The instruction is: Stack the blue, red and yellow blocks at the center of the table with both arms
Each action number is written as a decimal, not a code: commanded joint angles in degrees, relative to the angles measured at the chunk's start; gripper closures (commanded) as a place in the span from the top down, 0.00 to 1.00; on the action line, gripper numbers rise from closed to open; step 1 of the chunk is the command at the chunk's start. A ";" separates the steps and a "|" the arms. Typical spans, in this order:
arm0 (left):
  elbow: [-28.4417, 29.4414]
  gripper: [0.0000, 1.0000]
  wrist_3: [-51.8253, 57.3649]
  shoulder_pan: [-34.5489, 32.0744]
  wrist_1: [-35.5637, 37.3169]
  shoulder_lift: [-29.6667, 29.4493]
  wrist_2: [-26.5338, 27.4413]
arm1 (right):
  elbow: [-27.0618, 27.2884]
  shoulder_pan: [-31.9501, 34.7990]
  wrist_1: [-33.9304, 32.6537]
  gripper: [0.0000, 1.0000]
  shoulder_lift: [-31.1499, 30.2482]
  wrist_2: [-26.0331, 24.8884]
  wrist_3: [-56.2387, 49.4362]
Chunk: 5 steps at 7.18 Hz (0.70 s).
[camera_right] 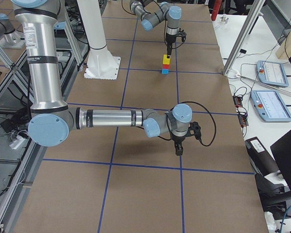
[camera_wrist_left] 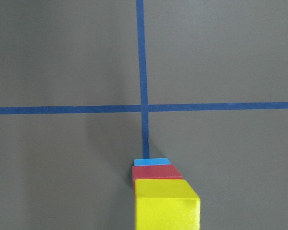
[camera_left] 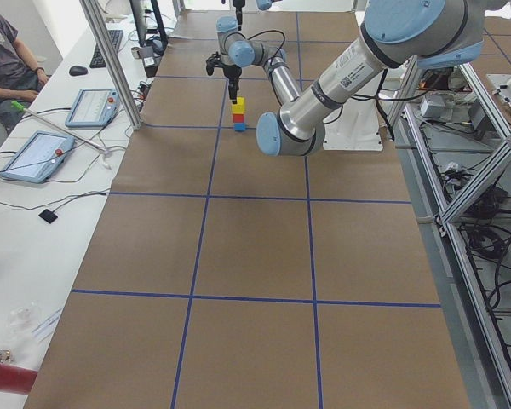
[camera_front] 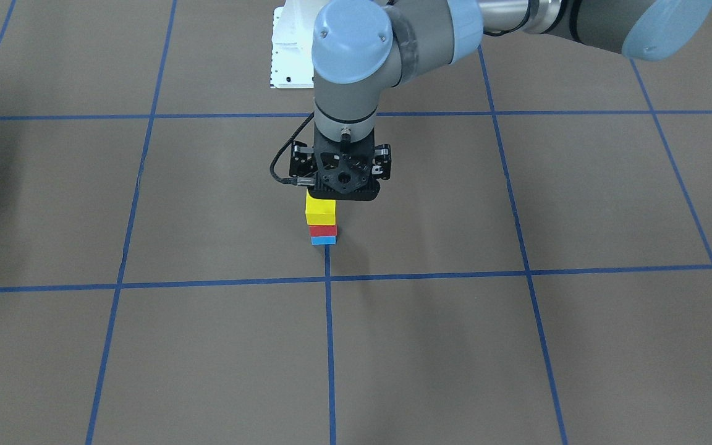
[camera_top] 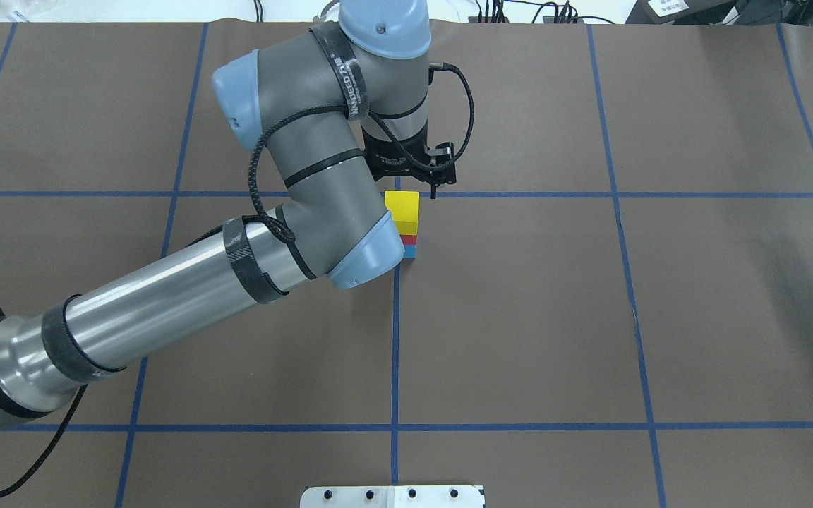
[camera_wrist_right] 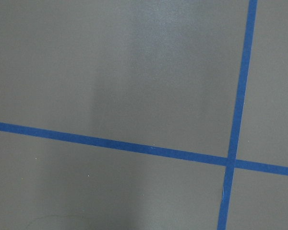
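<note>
A stack stands by the centre cross of blue tape: blue block at the bottom, red block on it, yellow block on top. It also shows in the overhead view and at the bottom of the left wrist view. My left gripper hangs straight over the yellow block. It is open. My right gripper points down over bare table far from the stack; I cannot tell its state.
The table is brown paper with a grid of blue tape lines. The white base plate of the robot is at the back. The left arm's forearm reaches across the left half. Operators' tablets lie beside the table.
</note>
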 commanded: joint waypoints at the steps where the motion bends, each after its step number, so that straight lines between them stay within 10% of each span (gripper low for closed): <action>1: -21.34 1.00 10.41 -3.88 3.60 18.29 0.22 | 1.18 0.94 0.00 1.00 0.26 0.00 0.23; 3: -26.17 1.00 29.09 -15.36 1.86 32.30 -0.40 | 3.55 4.01 -1.13 1.00 0.09 1.92 0.14; 5: -17.71 1.00 49.39 -31.60 -5.94 42.87 -10.00 | 3.82 7.27 -2.81 1.00 0.17 4.48 0.05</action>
